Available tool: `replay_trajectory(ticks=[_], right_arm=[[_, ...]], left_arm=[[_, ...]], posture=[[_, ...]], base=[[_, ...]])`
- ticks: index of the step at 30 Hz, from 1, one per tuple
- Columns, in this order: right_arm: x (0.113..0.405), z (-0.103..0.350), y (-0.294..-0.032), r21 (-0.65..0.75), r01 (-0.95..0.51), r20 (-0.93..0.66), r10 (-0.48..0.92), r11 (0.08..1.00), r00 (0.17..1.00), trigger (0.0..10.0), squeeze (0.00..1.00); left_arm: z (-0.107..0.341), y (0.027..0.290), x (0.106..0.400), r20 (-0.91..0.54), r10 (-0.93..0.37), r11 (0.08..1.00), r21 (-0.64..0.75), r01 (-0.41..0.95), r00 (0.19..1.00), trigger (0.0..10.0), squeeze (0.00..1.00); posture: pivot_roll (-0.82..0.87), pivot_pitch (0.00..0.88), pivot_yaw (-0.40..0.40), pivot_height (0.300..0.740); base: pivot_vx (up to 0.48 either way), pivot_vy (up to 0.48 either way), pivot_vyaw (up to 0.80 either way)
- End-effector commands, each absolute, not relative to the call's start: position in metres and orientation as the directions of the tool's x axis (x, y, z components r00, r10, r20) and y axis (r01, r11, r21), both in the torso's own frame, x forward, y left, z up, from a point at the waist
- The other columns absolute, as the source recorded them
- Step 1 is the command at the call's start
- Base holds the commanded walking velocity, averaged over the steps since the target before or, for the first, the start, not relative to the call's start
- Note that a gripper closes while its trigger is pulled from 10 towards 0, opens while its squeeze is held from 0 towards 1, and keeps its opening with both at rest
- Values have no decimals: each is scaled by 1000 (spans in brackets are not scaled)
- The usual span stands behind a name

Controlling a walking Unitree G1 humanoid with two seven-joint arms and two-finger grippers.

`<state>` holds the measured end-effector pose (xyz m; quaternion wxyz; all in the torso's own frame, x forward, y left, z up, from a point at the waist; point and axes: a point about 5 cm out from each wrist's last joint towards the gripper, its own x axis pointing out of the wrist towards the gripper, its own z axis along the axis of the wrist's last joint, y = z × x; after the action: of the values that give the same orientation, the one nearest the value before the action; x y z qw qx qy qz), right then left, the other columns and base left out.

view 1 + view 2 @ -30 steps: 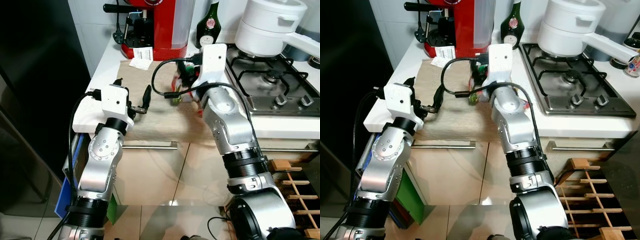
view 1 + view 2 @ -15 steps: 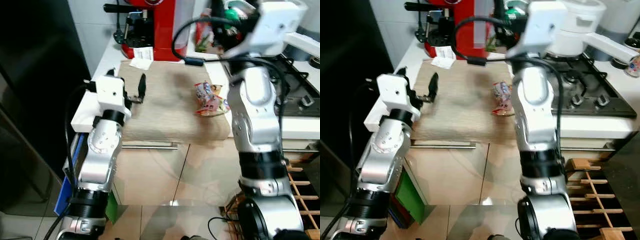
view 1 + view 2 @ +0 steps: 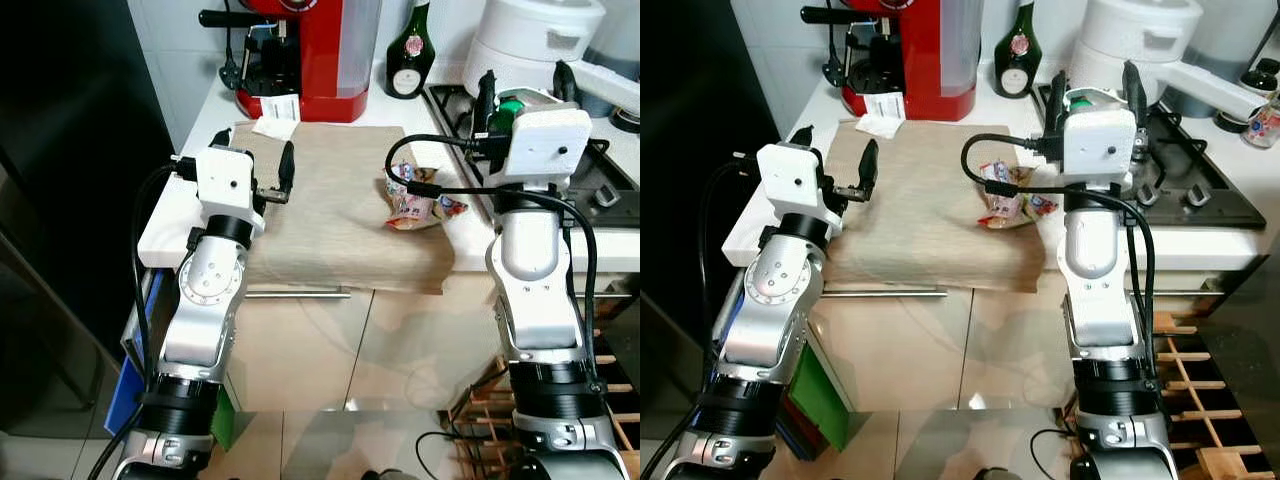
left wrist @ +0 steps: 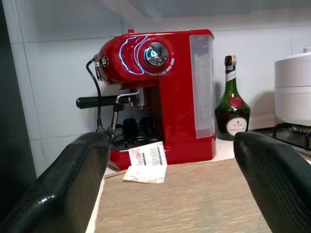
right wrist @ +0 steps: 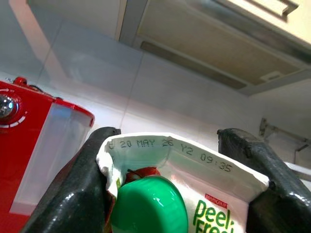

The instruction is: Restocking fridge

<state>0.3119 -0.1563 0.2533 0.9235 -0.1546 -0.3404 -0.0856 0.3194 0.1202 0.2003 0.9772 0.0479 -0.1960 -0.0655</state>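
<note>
Since a second ago the right arm is standing much more upright, and the right tool (image 3: pixel 1092 88) is now sitting high above the edge of the hob (image 3: pixel 1180 170), pointing upward, whereas it was reaching down over the cloth before. Its two black fingers (image 5: pixel 73 194) are clamping a juice carton (image 5: pixel 194 194) between them (green screw cap and a printed date along the folded top are showing in the right wrist view). From the head views, a bit of green is peeking out between the fingers.

On the bench (image 3: pixel 170 225), a snack packet (image 3: pixel 415 200) is lying uncovered on the beige cloth (image 3: pixel 320 210), near its right edge and just beside the hob.

Left of it, the left tool (image 3: pixel 250 165) is hovering over the left part of the cloth with its fingers (image 4: pixel 73 184) spread wide and holding nothing. It is facing a red coffee machine (image 4: pixel 160 92) at the back of the bench, with a paper slip (image 4: pixel 146 162) lying at its foot and a dark bottle (image 4: pixel 232 109) standing beside it. A white pot (image 3: pixel 530 45) is resting on the hob.
</note>
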Motion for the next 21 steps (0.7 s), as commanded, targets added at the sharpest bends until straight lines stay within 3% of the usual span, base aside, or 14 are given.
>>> replay_trajectory(ticks=[1,4,21], right_arm=[[311,263,-153,-222,269,692,-43,937,720,10000,0],[313,262,-152,-193,247,680,-52,950,731,10000,0],[320,254,-142,-182,174,641,-17,968,767,10000,0]], left_arm=[[213,116,319,423,-159,985,132,113,892,10000,0],[212,118,320,417,-139,987,134,90,898,10000,0],[212,115,321,421,-148,983,159,88,895,10000,0]], posture=[[-46,0,24,740],[-44,0,22,740],[-42,0,26,740]], base=[[0,0,0],[0,0,0],[-277,0,0]])
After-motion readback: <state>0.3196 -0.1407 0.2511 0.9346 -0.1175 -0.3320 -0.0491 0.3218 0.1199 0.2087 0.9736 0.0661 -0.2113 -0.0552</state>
